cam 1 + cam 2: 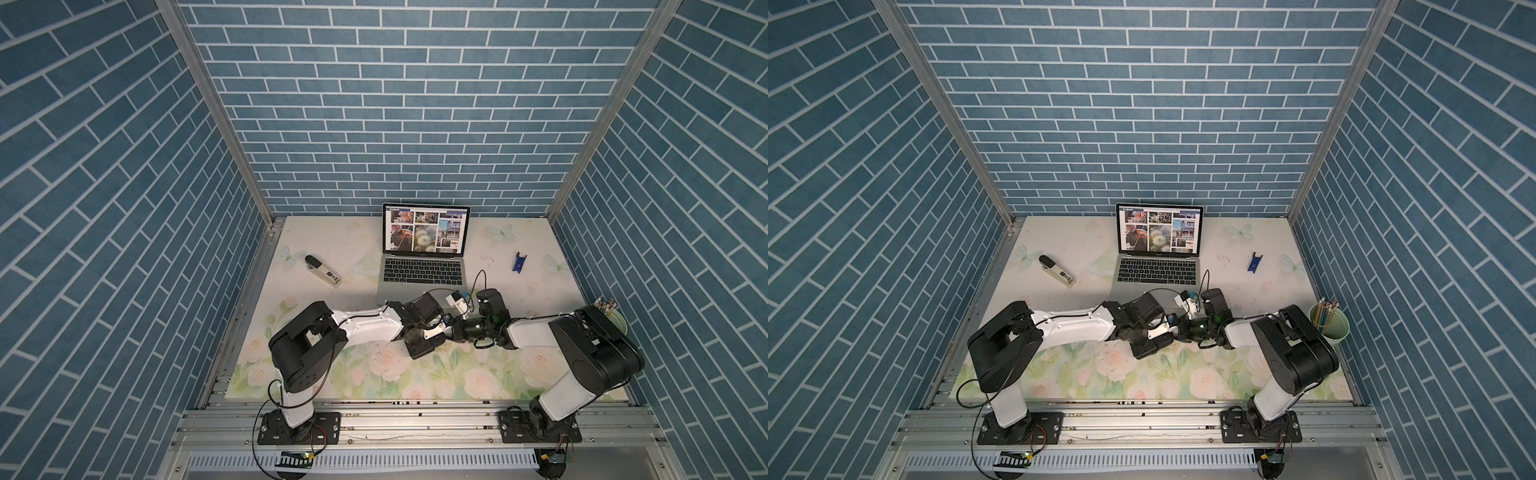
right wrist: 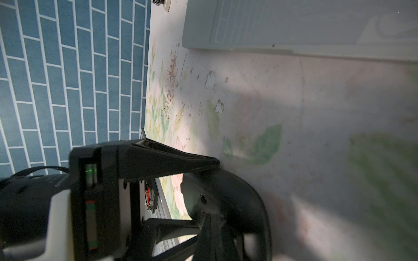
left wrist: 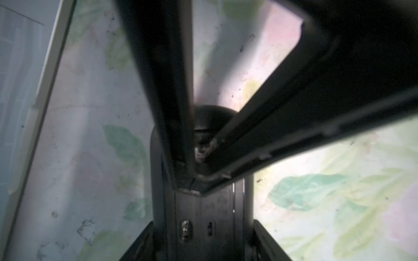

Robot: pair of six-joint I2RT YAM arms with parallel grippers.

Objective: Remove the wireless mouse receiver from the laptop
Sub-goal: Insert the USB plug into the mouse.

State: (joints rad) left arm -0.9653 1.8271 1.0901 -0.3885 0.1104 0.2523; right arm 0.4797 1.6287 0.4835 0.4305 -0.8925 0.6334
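Honestly, the wireless mouse receiver is nowhere I can pick out. No stub shows along the laptop [image 1: 423,266] edges in both top views (it would be too small to tell from here), and whether it sits in a port or in a grip I cannot say. I would expect it to handle as a featherweight, rigid bit of smooth plastic with almost no body to hold. The pinch belongs on the flat faces of its cap, pulled straight out along the port. A twist could slip off it or drag the slim laptop.

Both grippers meet just off the laptop's 5 o'clock corner. The right gripper [image 1: 453,331] is closed tight, on what I cannot see. The left gripper [image 3: 199,158] has its matte black fingers [image 3: 172,90] partly spread over a dark rounded body [image 3: 212,117], smooth-looking (perhaps a mouse). Whether they clamp it I cannot tell.

The laptop is silver-grey metal with black keys, lid up at 12 o'clock on the table [image 1: 332,249], which wears a scuffed floral sheet. A stapler [image 1: 323,272] lies at 10 o'clock, a small blue plastic piece [image 1: 518,263] at 2 o'clock and a pale green cup of pencils [image 1: 1329,322] at 4 o'clock, all well apart from the grippers.
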